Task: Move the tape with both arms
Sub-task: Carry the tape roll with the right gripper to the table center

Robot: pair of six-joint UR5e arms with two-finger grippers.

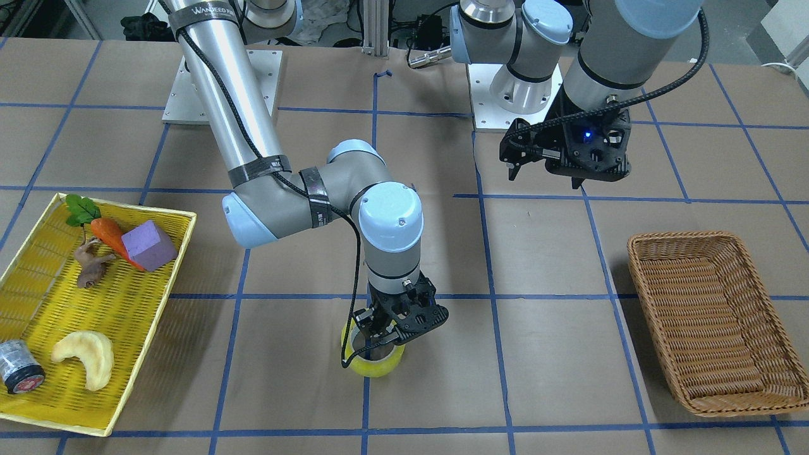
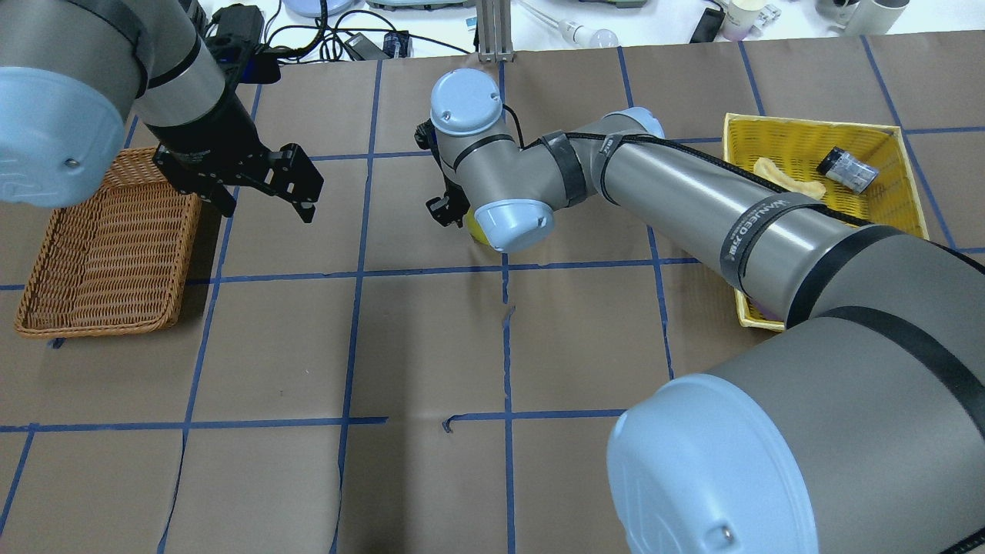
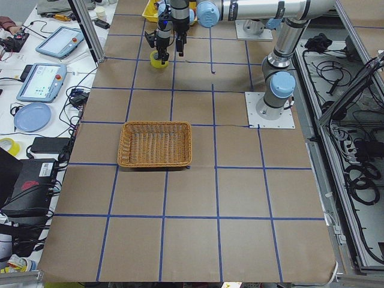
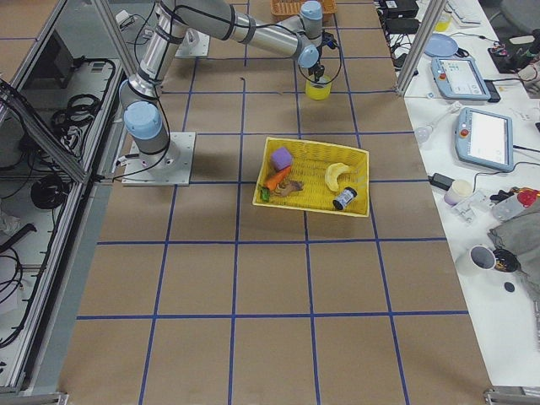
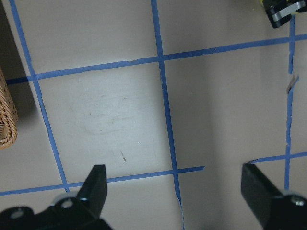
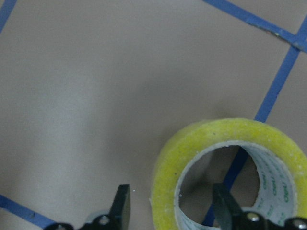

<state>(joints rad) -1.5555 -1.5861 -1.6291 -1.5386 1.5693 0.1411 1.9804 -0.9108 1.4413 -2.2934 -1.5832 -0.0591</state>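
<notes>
The tape (image 1: 374, 361), a yellow-green roll with a pale core, stands on the brown table near its middle. My right gripper (image 1: 377, 339) is down on it and open. In the right wrist view one finger (image 6: 122, 207) is outside the roll (image 6: 211, 139) and the other is inside the core, with a small gap on each side of the wall. From overhead only a sliver of the tape (image 2: 474, 228) shows under the right wrist. My left gripper (image 1: 545, 178) is open and empty, hovering above bare table (image 5: 144, 110), well apart from the tape.
A brown wicker basket (image 1: 679, 236) sits on my left side, next to the left gripper (image 2: 269, 211). A yellow tray (image 1: 126, 303) on my right holds a carrot, a purple block (image 1: 148, 245), a pale curved piece and a small dark cylinder with a red end (image 1: 19, 376).
</notes>
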